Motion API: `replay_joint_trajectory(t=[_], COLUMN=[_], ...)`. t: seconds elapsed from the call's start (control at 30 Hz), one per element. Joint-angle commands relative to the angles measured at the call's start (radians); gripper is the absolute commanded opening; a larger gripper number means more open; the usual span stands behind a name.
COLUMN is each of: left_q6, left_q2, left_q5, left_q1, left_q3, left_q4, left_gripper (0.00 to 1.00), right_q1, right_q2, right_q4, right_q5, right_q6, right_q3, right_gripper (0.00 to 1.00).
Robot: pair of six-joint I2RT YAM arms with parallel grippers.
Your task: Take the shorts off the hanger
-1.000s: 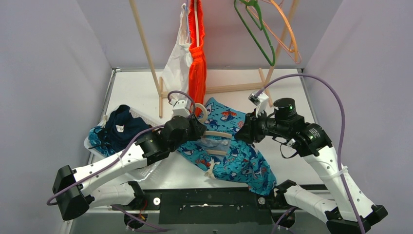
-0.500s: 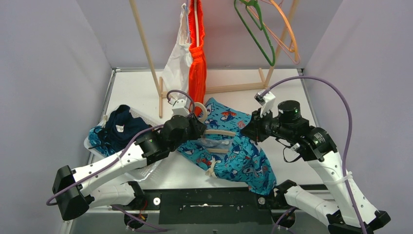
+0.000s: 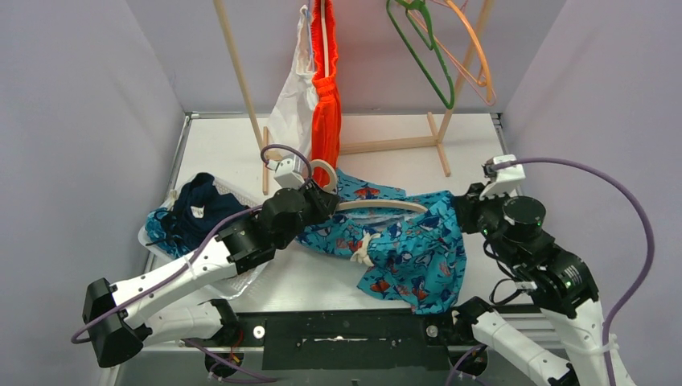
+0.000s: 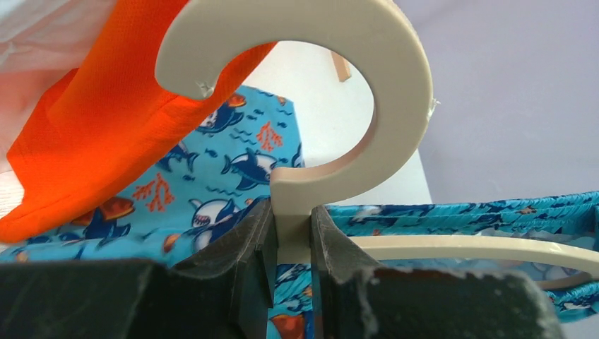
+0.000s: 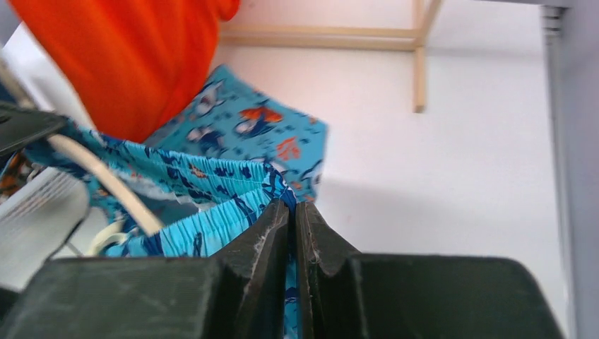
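My right gripper (image 3: pixel 462 211) has pulled out to the right since a second ago, away from my left gripper (image 3: pixel 320 193). The shark shorts (image 3: pixel 410 253) have gone with it. They lay slack on the table (image 3: pixel 225 145) then, and now their waistband is stretched in a line between my 2 grippers. My left gripper has shifted a little up.

In the left wrist view my 2 fingers pinch the neck of the hanger (image 4: pixel 395 92) just under its hook. The hook stands upright above them. 1 arm of the hanger runs off to the right inside the blue waistband, so the shark shorts are on the hanger yet.

In the right wrist view my fingers are pressed together on a fold of that waistband at its far right end. The rest of the shark shorts hangs from the stretched band and drapes toward the near edge of the table.

The orange shorts (image 3: pixel 325 104) hang from the rack (image 3: pixel 241 88), their lower end just behind the hook. The navy shorts (image 3: pixel 197 207) lie in a pile at the left of the table, well apart from both grippers.
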Motion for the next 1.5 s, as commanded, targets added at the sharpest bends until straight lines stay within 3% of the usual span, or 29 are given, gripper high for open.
replay_joint_trajectory(t=[0.0, 0.3, 0.5, 0.7, 0.8, 0.93, 1.13, 1.23, 1.33, 1.47], left_q6=[-0.013, -0.041, -0.045, -0.047, -0.031, -0.011, 0.015, 0.015, 0.01, 0.008], left_q2=[-0.047, -0.04, -0.038, -0.073, -0.095, -0.112, -0.068, -0.043, -0.03, -0.027], left_q5=[-0.094, -0.083, -0.068, -0.061, -0.048, -0.028, 0.035, 0.054, 0.06, 0.056], left_q1=[0.007, 0.007, 0.008, 0.007, 0.007, 0.007, 0.007, 0.007, 0.007, 0.007], left_q3=[0.04, 0.028, 0.028, 0.009, 0.005, -0.002, 0.003, 0.009, 0.011, 0.006], left_q4=[0.064, 0.078, 0.084, 0.08, 0.055, 0.036, 0.04, 0.04, 0.035, 0.036], left_gripper=[0.0, 0.0, 0.0, 0.0, 0.0, 0.0, 0.0, 0.0, 0.0, 0.0], right_q1=[-0.007, -0.006, -0.007, -0.007, -0.007, -0.006, -0.007, -0.007, -0.007, -0.007], right_q2=[-0.071, -0.035, 0.1, 0.2, 0.208, 0.184, 0.08, 0.036, -0.001, -0.024], right_q4=[0.106, 0.188, 0.272, 0.269, 0.219, 0.126, 0.121, 0.14, 0.154, 0.175], right_q5=[0.33, 0.277, 0.244, 0.02, -0.051, -0.002, 0.004, 0.033, 0.061, -0.097], right_q6=[-0.005, -0.032, -0.109, -0.18, -0.171, -0.034, 0.076, 0.06, 0.035, 0.002], right_q3=[-0.02, -0.039, 0.108, 0.246, 0.196, 0.041, -0.089, -0.066, -0.029, 0.027], right_gripper=[0.0, 0.0, 0.0, 0.04, 0.07, 0.07, 0.23, 0.47, 0.59, 0.67])
